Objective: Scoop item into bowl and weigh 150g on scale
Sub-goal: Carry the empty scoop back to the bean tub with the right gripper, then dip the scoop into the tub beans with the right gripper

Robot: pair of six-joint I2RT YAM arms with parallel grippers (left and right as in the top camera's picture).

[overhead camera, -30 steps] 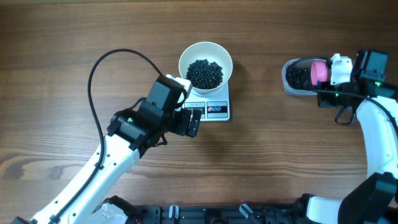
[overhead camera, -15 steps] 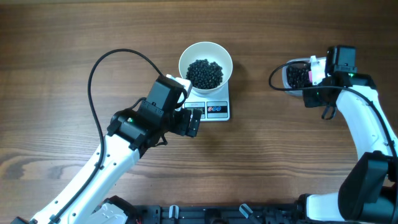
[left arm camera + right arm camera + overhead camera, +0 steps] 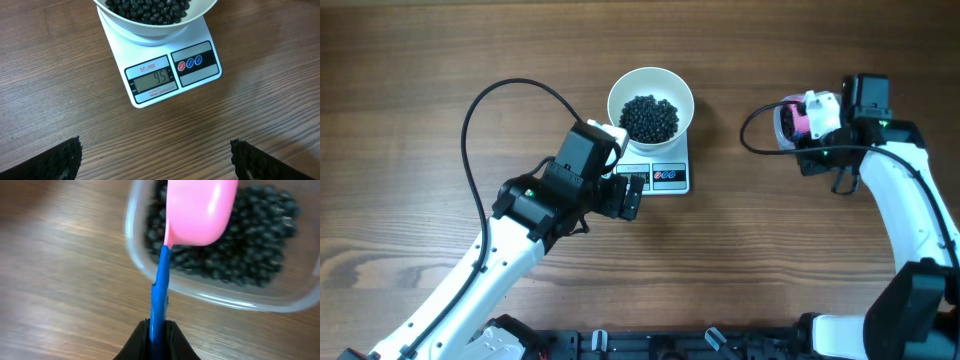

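The white bowl [image 3: 620, 93] holds a dark heap of the item [image 3: 650, 118] and stands on the white scale [image 3: 665, 178]. In the left wrist view the scale [image 3: 200, 75] shows 95 on its display, under the bowl [image 3: 150, 32]. My left gripper [image 3: 157, 160] is open over bare wood just in front of the scale; from overhead the left gripper [image 3: 631, 196] sits at the scale's near left corner. My right gripper [image 3: 159, 330] is shut on the blue handle of a pink scoop [image 3: 200, 210]. The scoop hangs over more of the item [image 3: 240, 260] in a clear tub [image 3: 215, 297].
The clear plastic tub [image 3: 778, 128] sits at the right, largely covered by the pink scoop [image 3: 798, 120] and the right arm. A black cable loops across the wood left of the bowl [image 3: 470, 120].
The right arm swung left to the tub, the scoop dipped among the beads, and its pink bowl now shows above the tub's left end. The left arm has stayed still.
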